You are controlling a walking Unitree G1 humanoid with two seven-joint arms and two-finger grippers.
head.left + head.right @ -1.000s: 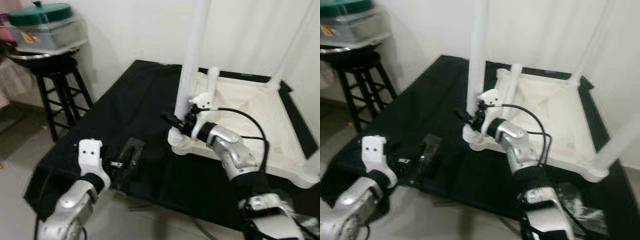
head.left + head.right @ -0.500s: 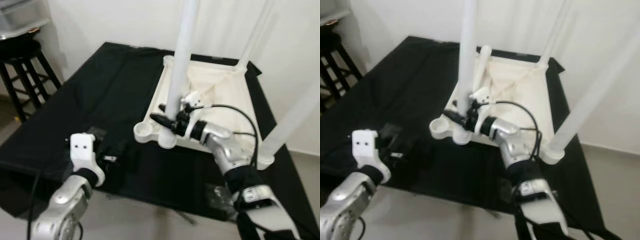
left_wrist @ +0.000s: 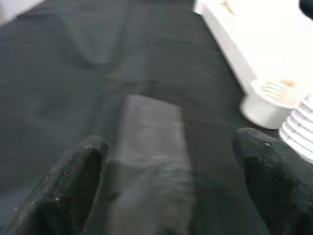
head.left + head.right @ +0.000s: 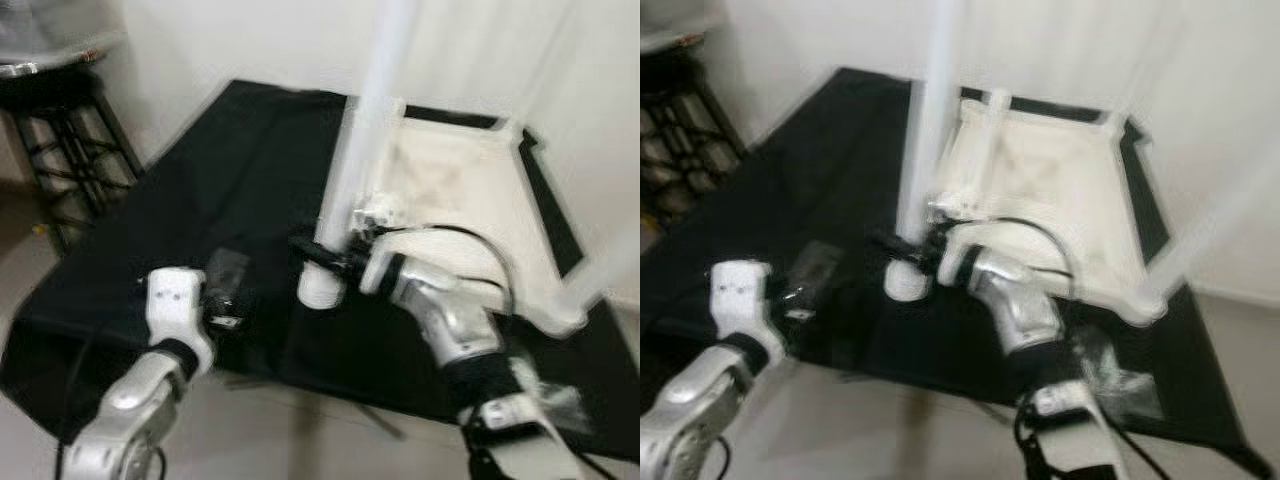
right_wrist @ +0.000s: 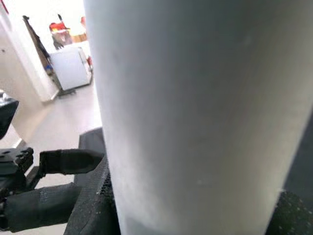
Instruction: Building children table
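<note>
An upturned white table top (image 4: pixel 450 180) lies on a black cloth (image 4: pixel 230 170). A white leg (image 4: pixel 370 130) stands upright at its near left corner. My right gripper (image 4: pixel 312 252) is shut on that leg just above its lower end, and the leg (image 5: pixel 195 112) sits between the black pads (image 5: pixel 93 205). In the left wrist view the leg's ribbed end (image 3: pixel 301 132) stands beside a round corner socket (image 3: pixel 266 105). My left gripper (image 3: pixel 171 171) is open, low over a clear plastic bag (image 3: pixel 151 161) on the cloth, left of the leg.
Two more white legs (image 4: pixel 610 260) rise from the far and right corners, blurred. A dark stool (image 4: pixel 60 130) stands at the far left. A crumpled plastic wrap (image 4: pixel 1120 385) lies on the cloth near my right arm. Bare floor runs along the cloth's near edge.
The camera has swung and the picture is now blurred. My right gripper stays clamped on the leg near the table corner. My left gripper stays over the bag.
</note>
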